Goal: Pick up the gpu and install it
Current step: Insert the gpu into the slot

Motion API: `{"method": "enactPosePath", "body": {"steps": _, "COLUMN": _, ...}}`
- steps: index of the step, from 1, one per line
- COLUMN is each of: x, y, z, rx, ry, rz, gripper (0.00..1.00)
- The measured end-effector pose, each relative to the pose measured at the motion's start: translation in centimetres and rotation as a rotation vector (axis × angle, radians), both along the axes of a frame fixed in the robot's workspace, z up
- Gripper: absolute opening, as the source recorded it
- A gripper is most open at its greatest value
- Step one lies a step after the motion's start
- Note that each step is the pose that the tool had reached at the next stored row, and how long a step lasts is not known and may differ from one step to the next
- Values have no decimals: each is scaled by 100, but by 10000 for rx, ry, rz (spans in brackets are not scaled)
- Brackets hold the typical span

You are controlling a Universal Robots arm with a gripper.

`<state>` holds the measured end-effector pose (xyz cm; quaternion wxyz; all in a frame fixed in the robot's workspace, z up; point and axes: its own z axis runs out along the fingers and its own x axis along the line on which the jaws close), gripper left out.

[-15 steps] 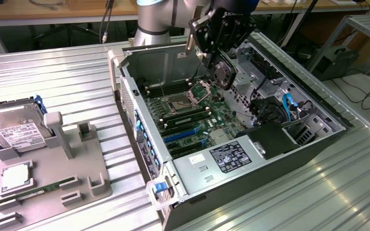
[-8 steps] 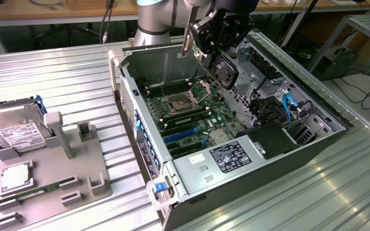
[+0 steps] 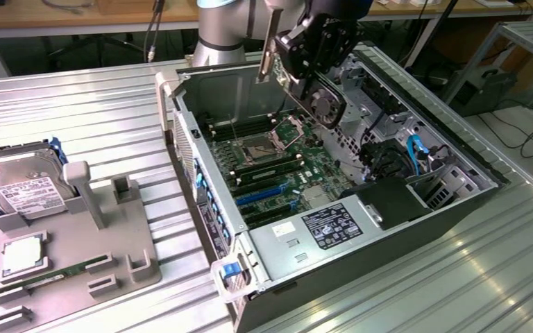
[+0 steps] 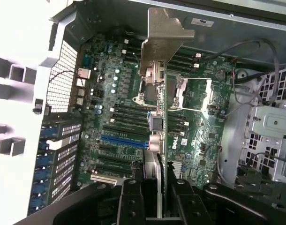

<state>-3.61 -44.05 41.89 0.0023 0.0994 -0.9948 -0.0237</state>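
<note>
The computer case [image 3: 185,132] lies mid-table [image 3: 72,104], the motherboard [image 3: 276,166] inside it. The gpu [image 3: 322,104] hangs above the motherboard's far end. A tray [image 3: 81,277] sits at the table's edge on the exterior view's left, with the hard drive [image 3: 21,184] at its far corner.

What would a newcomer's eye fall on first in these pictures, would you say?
First, the open computer case in the middle of the ribbed metal table, its motherboard bare. Over the case's far end in the exterior view, the gripper holds the gpu on edge above the board. At the exterior view's left, a hard drive sits in a grey holder.
</note>
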Motion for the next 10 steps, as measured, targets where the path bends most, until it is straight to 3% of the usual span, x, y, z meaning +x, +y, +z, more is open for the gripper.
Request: {"method": "enactPosePath", "body": {"steps": 10, "x": -1, "y": 0, "z": 0, "rx": -1, "ry": 0, "rz": 747, "gripper": 28}}
